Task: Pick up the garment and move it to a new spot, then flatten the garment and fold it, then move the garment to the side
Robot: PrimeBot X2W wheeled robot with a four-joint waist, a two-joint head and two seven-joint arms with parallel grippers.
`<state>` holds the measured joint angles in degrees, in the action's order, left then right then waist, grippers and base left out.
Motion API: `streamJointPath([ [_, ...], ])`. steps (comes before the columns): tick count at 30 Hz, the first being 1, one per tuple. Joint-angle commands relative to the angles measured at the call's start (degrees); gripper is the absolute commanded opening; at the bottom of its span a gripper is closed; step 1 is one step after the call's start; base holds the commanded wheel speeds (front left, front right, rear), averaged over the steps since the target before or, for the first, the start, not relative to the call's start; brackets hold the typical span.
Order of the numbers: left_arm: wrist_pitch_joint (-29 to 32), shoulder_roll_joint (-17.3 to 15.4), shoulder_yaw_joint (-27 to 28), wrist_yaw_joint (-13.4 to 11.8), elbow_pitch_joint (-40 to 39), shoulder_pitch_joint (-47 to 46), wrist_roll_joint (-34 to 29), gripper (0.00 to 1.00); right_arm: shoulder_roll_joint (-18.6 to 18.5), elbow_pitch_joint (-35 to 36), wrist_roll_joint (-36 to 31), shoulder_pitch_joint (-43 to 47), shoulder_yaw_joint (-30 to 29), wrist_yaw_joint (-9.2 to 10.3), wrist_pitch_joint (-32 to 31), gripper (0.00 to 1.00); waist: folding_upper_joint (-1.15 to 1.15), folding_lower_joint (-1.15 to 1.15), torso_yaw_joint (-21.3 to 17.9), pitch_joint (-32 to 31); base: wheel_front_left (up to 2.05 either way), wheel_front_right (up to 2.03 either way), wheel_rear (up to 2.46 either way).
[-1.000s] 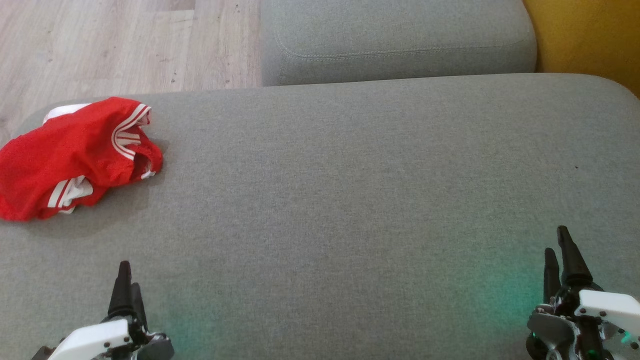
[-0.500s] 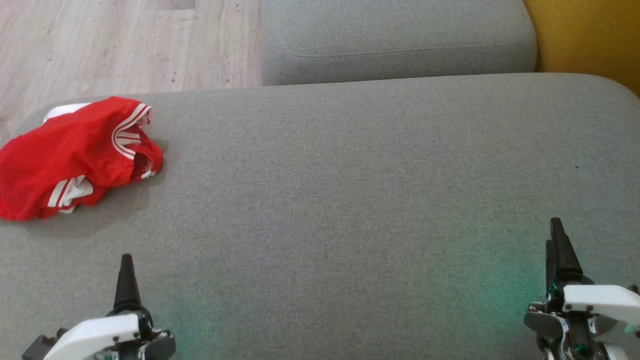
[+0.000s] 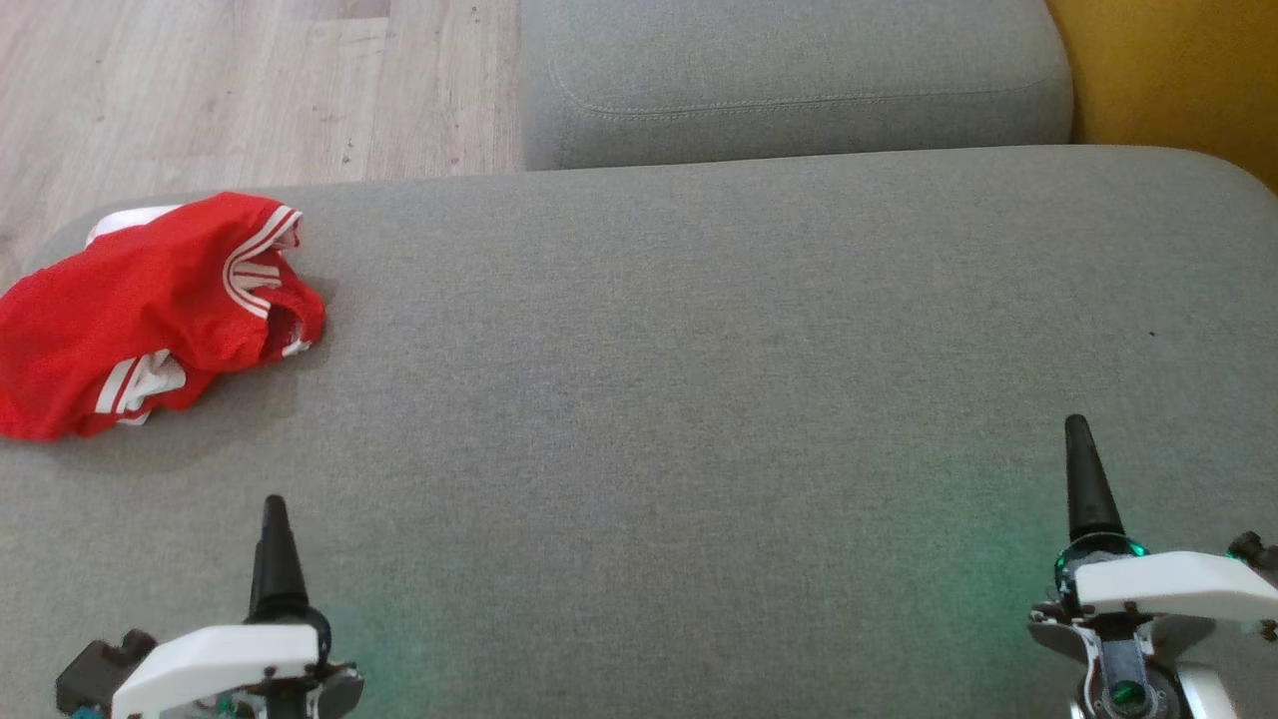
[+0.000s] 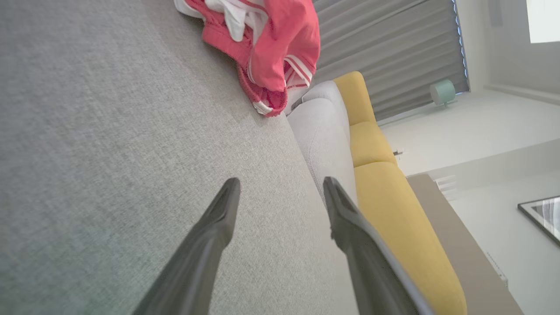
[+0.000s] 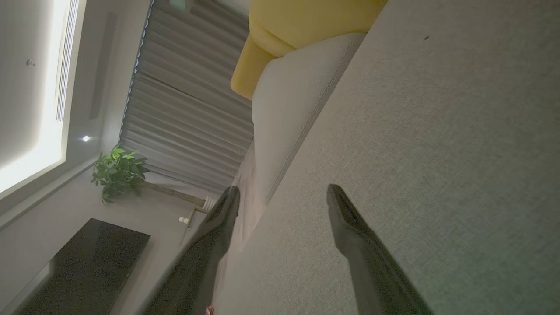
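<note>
A crumpled red garment with white stripes lies bunched at the far left of the grey cushion. The left wrist view shows the garment at its top, well beyond the fingers. My left gripper sits low at the bottom left, nearer me than the garment and apart from it. Its fingers stand spread over bare fabric with nothing between them, so my left gripper is open. At the bottom right my right gripper hovers over the cushion. In the right wrist view my right gripper is open and empty.
A second grey cushion lies behind the main one. Wooden floor shows at the back left, past the cushion's edge. Yellow upholstery stands at the back right. A wide stretch of bare grey fabric lies between the grippers.
Both grippers have rolled about their wrists and crept forward; the left tip has shifted right, the right tip left. The garment has not moved.
</note>
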<state>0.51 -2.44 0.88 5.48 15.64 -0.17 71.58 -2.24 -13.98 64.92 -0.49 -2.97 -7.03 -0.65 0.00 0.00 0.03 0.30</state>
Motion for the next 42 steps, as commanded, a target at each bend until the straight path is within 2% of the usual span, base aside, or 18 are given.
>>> streamJointPath([
  [1,-0.7,-0.6,0.0,0.1,-2.2,-1.4,-2.4,1.00,-0.4,2.4,-2.5,-1.9,0.8,-0.14,0.8,1.00,0.00,0.00,0.0,0.0,0.00,0.00,0.00],
  [19,-3.7,-2.6,-2.7,-1.4,-0.9,-1.6,-19.0,1.00,-0.5,2.6,-17.4,-2.2,2.6,-0.20,3.8,1.00,0.00,0.00,0.0,0.0,0.00,0.00,0.00],
  [42,-7.4,-4.2,-4.7,-3.4,2.0,-2.0,-34.3,1.00,-0.5,3.2,-34.6,-2.6,4.7,-0.28,7.5,1.00,0.00,0.00,0.0,0.1,0.00,0.00,0.00],
])
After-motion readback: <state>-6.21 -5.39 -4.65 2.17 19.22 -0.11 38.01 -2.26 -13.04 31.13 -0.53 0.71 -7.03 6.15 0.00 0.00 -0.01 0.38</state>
